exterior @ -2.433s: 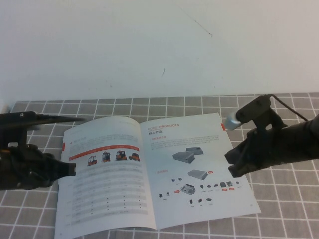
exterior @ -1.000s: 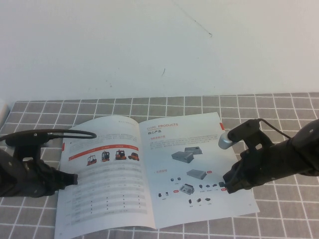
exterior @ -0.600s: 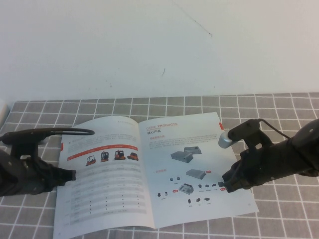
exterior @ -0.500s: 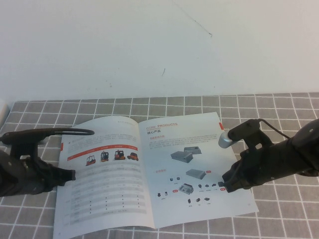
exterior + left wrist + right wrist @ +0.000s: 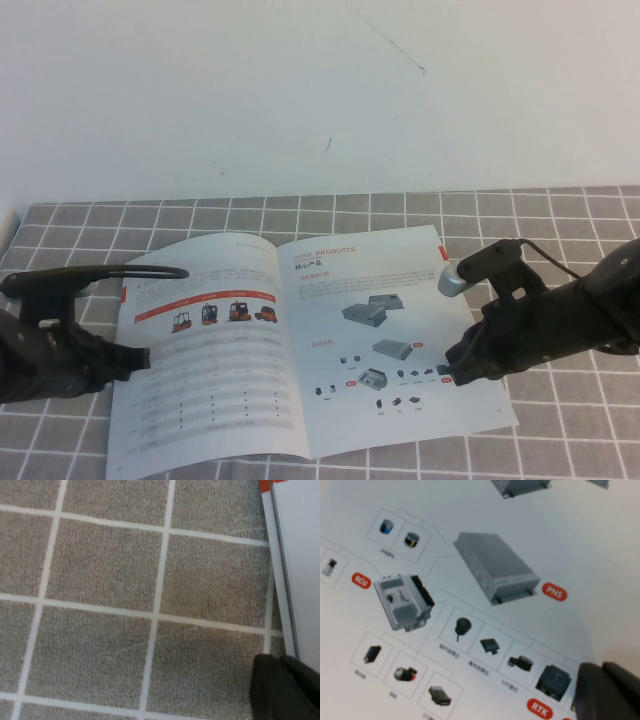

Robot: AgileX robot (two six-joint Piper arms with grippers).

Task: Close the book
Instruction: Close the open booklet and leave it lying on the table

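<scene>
Nothing is closing yet; the book [image 5: 250, 350] is lying open. Left gripper [image 5: 143, 355] is sitting beside its left page, right gripper [image 5: 447, 375] over its right page, both with fingers [image 5: 610, 692] together, empty.

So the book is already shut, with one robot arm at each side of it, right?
Not shut: the high view shows the book lying open. The rest holds: the left gripper sits at its left edge, the right gripper over its right page.
</scene>
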